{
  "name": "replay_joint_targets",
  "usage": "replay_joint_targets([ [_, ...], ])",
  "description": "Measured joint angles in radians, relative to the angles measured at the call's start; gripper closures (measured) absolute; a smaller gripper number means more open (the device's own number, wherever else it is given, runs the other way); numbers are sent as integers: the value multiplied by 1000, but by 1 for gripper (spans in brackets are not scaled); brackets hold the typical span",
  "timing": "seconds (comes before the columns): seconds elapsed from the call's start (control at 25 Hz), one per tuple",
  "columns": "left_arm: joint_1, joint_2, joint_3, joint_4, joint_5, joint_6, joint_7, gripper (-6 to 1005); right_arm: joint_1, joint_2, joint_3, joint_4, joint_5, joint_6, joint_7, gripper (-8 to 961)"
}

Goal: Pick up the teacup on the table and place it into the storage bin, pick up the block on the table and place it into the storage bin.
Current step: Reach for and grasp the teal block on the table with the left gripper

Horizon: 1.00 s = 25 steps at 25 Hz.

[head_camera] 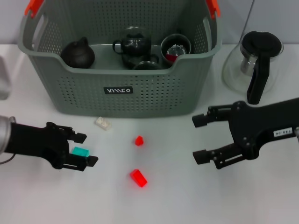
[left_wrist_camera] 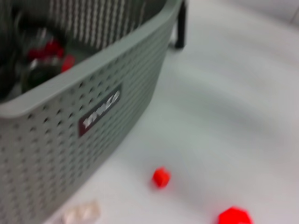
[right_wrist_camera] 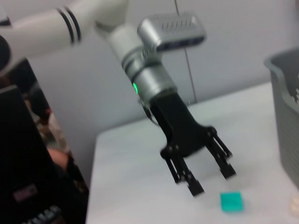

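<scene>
- Left pincer (head_camera: 88, 148) is low over the white worktop (head_camera: 187, 196), spread wide and gripping nothing, with the small teal square block (head_camera: 80, 151) lying between its 2 fingers; whether a finger touches the block cannot be told
- The right wrist view shows the same from the side: that pincer (right_wrist_camera: 211, 179) released, fingertips just above the teal block (right_wrist_camera: 231, 201), block flat on the worktop
- Right pincer (head_camera: 201, 138) hangs on the other side, also released and empty, just in front of the glass carafe with the black lid and handle (head_camera: 254, 63)
- Large grey perforated plastic storage bin (head_camera: 119, 100) with orange handle clips and a small black label sits at the far side of the worktop, and 2 dark teapots (head_camera: 78, 53) plus a dark cup (head_camera: 175, 46) are already inside
- Loose on the worktop in front of the bin: 1 small red block (head_camera: 138, 140), 1 larger red block (head_camera: 138, 178) nearer the robot, and 1 pale translucent block (head_camera: 103, 122) close to the bin wall
- Left wrist view catches the bin wall (left_wrist_camera: 60, 140), both red blocks and the pale block
</scene>
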<state>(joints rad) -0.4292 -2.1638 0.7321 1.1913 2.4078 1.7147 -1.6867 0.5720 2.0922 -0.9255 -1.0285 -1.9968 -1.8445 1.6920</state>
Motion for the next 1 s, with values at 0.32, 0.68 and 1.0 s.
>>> replay_joint_targets([
  [0.32,-16,-6,340,185,186,-97,-535,249,2,0,-2,13,-118,42,-1,7],
  [0.68,-56,-7,513,186,365,-175,-875,249,12,-4,-3,47,-171,73,-44,7],
  [1.0,-70,-8,619,141,447,-217,-1057,253,23,1,-8,82,-207,101,-82,6],
])
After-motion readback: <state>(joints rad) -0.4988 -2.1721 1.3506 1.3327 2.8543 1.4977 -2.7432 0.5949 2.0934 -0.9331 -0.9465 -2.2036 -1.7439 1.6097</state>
